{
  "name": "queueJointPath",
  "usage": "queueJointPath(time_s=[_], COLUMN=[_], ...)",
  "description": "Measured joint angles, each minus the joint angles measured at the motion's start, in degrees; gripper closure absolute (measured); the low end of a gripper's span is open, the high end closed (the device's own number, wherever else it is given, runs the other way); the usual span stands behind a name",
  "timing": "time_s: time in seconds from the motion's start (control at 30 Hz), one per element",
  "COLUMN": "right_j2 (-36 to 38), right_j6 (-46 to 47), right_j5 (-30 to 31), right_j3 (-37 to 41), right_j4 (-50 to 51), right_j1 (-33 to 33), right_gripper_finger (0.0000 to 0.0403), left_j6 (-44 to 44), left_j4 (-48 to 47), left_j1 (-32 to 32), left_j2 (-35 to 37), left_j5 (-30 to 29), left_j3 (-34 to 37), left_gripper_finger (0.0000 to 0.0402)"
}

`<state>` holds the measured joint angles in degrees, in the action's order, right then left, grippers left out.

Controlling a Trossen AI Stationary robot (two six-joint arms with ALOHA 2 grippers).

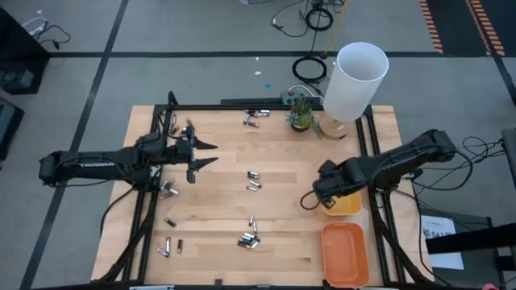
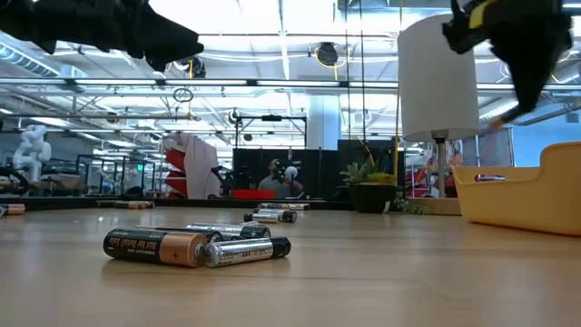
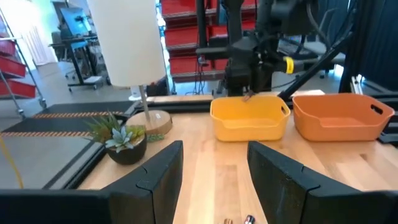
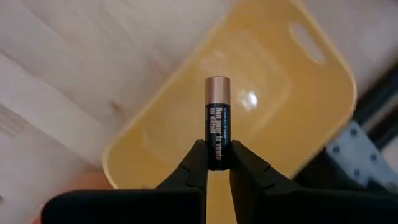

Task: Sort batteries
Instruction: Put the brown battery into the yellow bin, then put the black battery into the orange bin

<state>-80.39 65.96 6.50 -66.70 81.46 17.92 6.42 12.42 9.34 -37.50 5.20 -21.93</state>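
Bright, even overhead light; the yellow tray (image 4: 249, 112) looks blurred, perhaps out of focus.

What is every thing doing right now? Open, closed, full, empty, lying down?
Right gripper: fingers shut on a battery, above the yellow tray.
Held battery: tilted, copper end down.
Yellow tray: looks empty from above.
Orange tray: empty.
Left gripper: fingers open, holding nothing.
Loose batteries: lying flat on the table.

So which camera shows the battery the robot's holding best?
The right wrist view: the black-and-copper battery is pinched in the right gripper above the yellow tray. In the other views the arm hides it.
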Motion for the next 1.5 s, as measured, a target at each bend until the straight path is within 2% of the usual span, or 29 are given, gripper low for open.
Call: queueJointPath(time_s=[0.2,0.3,0.57,0.7,0.87,1.03,1.13,1.27,1.37,1.43,1.5], right_j2=[-2.8,-4.3,-6.5,-6.5,-6.5,-6.5,-6.5,-6.5,-6.4,-6.3,-6.3], right_j6=[-1.6,-2.9,-5.1,-5.1,-4.2,-7.8,-9.4,-9.1,-8.0,-10.8,-16.8], right_j5=[-4.0,-6.7,-3.7,-5.0,-6.4,-10.5,-12.6,-13.4,-8.3,-0.5,7.5], right_j3=[0.0,0.0,0.0,0.0,-0.1,-0.1,-0.6,-5.3,-11.1,-13.8,-14.4], right_j4=[0.8,1.8,1.6,1.4,1.8,3.2,3.2,3.1,1.7,-3.1,-12.9], right_j1=[0.8,0.8,1.0,0.9,-0.9,-3.8,-5.4,-7.6,-8.7,-8.5,-7.4], right_gripper_finger=[0.0375,0.0365,0.0351,0.0326,0.0274,0.0224,0.0210,0.0208,0.0215,0.0220,0.0225], left_j6=[-0.2,-3.1,-3.9,-3.2,-2.8,-1.8,-4.1,-4.4,-4.8,-5.2,-5.0], left_j4=[1.8,1.1,-1.2,-2.9,-12.2,-11.6,-11.8,-11.3,-13.0,-15.6,-16.4], left_j1=[0.0,0.0,0.0,0.0,0.0,0.0,0.0,0.0,-0.1,-0.4,-0.8], left_j2=[0.0,0.0,0.0,0.0,0.0,0.0,0.0,0.0,0.0,0.0,0.0], left_j5=[0.6,0.6,0.6,0.6,1.0,-1.8,-1.6,-0.7,-0.6,0.1,0.6], left_j3=[0.0,0.0,0.0,0.0,0.1,0.1,0.1,1.5,1.8,1.8,1.9], left_gripper_finger=[0.0210,0.0210,0.0210,0.0210,0.0210,0.0210,0.0210,0.0210,0.0210,0.0210,0.0210])
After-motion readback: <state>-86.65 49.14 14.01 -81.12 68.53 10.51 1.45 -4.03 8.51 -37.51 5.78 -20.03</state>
